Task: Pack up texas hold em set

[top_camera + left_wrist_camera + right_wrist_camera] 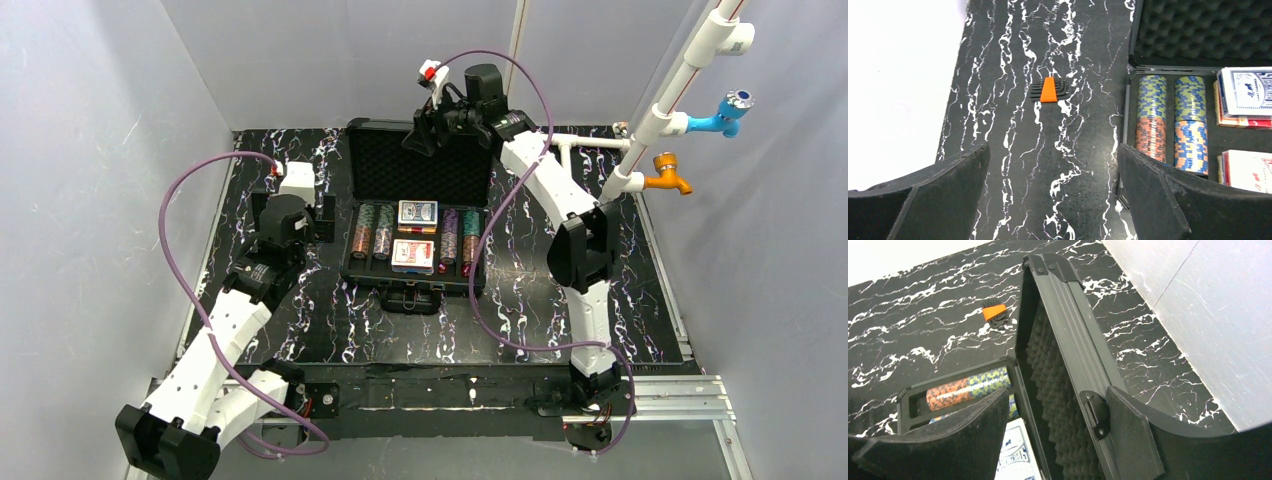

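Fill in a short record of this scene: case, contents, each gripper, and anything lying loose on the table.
case: black case, lid upright, foam lining showing
contents: poker chips in rows, blue deck, red deck
left gripper: open, over bare table left of the case, holding nothing
right gripper: open, one finger either side of the lid's top edge
loose item: small orange and black object on the table, left of the case
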